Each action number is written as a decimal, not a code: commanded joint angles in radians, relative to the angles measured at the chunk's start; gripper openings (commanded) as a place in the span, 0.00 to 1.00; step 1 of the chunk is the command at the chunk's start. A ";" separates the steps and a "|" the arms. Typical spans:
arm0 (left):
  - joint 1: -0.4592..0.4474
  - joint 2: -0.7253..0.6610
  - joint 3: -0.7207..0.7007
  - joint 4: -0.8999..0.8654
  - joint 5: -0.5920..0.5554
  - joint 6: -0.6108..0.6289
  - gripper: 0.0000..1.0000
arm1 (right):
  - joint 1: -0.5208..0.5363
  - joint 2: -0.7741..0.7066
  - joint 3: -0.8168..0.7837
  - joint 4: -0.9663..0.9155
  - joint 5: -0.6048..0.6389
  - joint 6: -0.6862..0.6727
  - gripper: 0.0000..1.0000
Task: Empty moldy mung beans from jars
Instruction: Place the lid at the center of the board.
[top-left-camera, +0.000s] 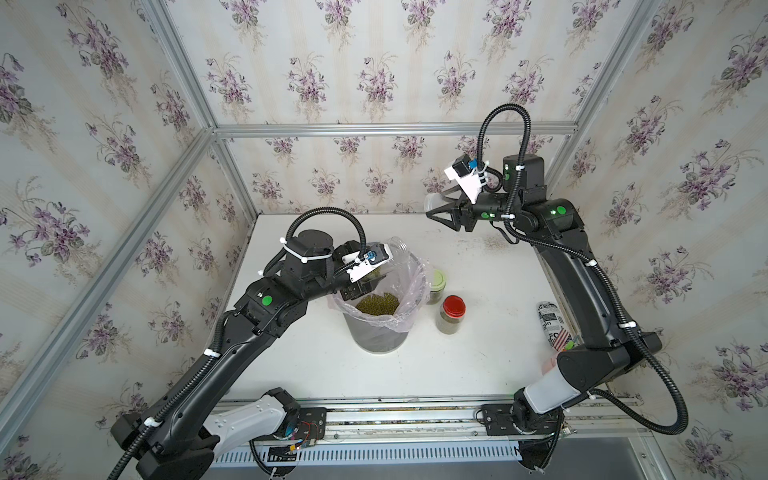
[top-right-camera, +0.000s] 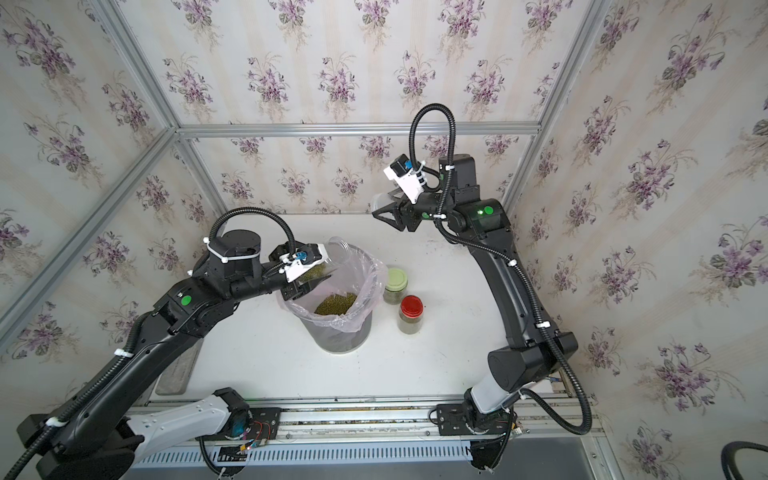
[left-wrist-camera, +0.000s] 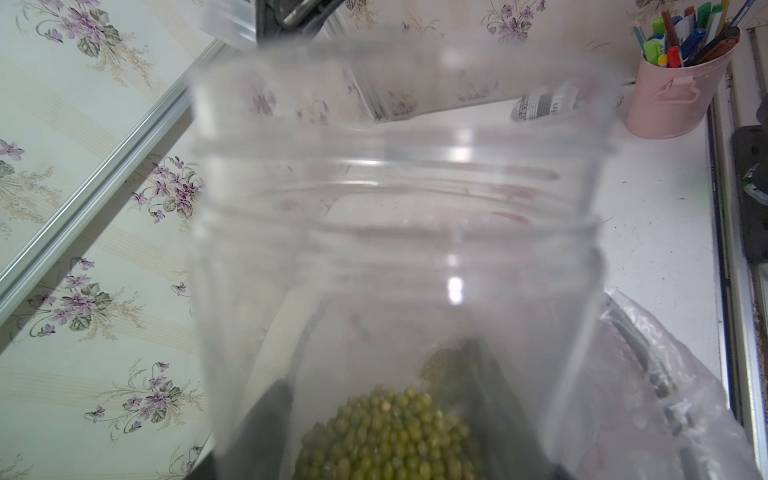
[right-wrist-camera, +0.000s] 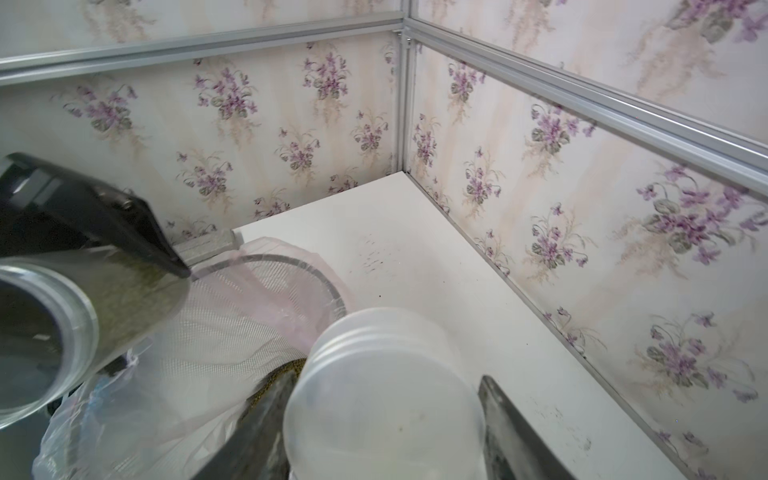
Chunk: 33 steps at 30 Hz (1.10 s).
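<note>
Both top views: the left gripper (top-left-camera: 374, 278) pinches the open jar (top-left-camera: 398, 249), tilted over the lined bin (top-left-camera: 376, 336) so whatever pours lands inside; mung beans (top-left-camera: 377, 302) already lie there; the green-lidded jar (top-left-camera: 436, 284) and red-lidded jar (top-left-camera: 452, 313) stand beside it. Left wrist: more mung beans (left-wrist-camera: 386, 432) pooled at the open jar's base end, neck bare; right wrist: the right gripper (right-wrist-camera: 386, 376) clamps the white lid (right-wrist-camera: 386, 415), raised aside to clear the pour (probably for recapping).

You've got a grey bin (top-left-camera: 376, 338) with a pinkish plastic liner (top-left-camera: 417, 286) standing mid-table (top-left-camera: 478, 374). Well off to the bin's right, near the table edge, there's a black-and-white printed can (top-left-camera: 549, 322), with a pink cup of pens (left-wrist-camera: 673, 97) just beside it. Floral wallpaper (top-left-camera: 374, 62) all round.
</note>
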<state>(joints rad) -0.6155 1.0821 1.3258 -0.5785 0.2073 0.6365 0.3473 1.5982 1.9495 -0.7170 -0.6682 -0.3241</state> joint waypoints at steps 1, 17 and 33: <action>-0.001 -0.018 -0.010 0.047 -0.010 0.019 0.67 | -0.021 0.037 0.047 0.020 0.100 0.197 0.55; -0.027 -0.074 -0.068 0.076 -0.063 0.028 0.69 | -0.064 0.142 0.103 -0.144 0.397 0.471 0.53; -0.033 -0.083 -0.087 0.077 -0.091 0.030 0.69 | -0.194 0.168 -0.178 -0.024 0.472 0.573 0.52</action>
<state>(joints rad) -0.6487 1.0000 1.2400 -0.5491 0.1204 0.6525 0.1646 1.7466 1.8053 -0.7944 -0.2073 0.2104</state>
